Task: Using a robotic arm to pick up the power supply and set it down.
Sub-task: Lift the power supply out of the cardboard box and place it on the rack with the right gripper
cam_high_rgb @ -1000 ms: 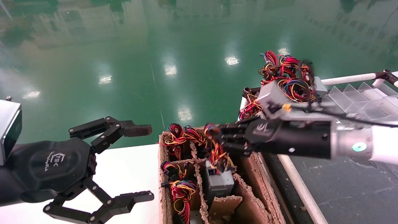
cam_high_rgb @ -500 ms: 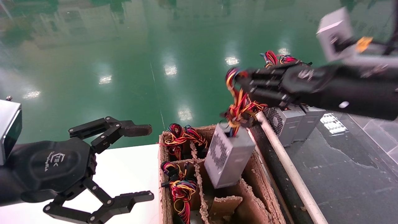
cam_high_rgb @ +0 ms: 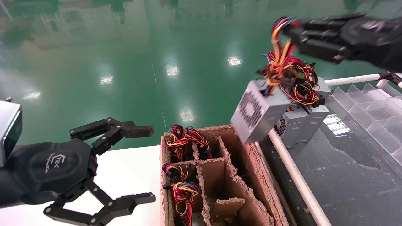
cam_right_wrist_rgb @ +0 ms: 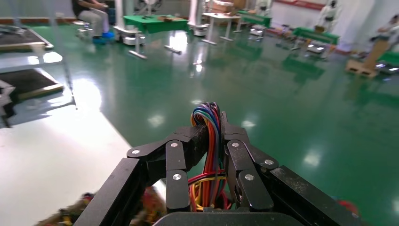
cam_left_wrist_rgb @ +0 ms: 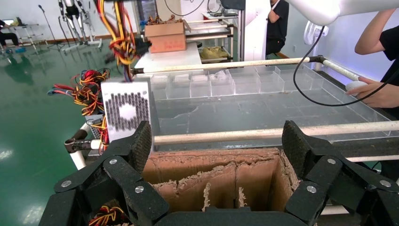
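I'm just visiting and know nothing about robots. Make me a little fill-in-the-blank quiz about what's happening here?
1. The right gripper carries the small grey metal power supply by its bundle of coloured ____.
2. The hanging box's perforated fan grille has a ____ outline.
3. The left gripper, idle over the white table, has its fingers ____.
4. The divided box below is made of ____.

Missing words: wires; round; open; cardboard

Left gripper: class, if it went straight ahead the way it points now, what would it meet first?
Probably the cardboard box: in the left wrist view it sits right ahead of the open left gripper, with a white rail beyond. Depth is uncertain.
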Robot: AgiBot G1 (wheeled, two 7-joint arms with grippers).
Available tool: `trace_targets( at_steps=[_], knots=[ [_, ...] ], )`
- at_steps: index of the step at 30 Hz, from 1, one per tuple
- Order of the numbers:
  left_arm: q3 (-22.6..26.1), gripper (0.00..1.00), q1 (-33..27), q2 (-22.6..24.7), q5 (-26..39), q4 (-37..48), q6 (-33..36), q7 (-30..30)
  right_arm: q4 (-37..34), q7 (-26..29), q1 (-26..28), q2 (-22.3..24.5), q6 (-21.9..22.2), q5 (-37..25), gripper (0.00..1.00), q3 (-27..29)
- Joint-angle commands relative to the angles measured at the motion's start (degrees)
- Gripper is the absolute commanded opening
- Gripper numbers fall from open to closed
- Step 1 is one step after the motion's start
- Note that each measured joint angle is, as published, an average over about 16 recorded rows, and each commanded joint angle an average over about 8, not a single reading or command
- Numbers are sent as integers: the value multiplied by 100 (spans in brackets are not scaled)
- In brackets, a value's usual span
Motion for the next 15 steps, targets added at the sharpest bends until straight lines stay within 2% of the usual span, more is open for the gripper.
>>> trace_targets(
  at_steps=[1, 7, 15],
  knots=[
    [0, 100, 0, 0, 0, 0, 0, 0, -53, -58, 53, 83, 24, -22, 0, 46],
    [1, 100, 0, 0, 0, 0, 0, 0, -389, -277, 56, 310, 60, -101, 0, 129],
    [1, 100, 0, 0, -1, 0, 0, 0, -904, -513, 92, 431, -198, -113, 0, 129]
  ],
)
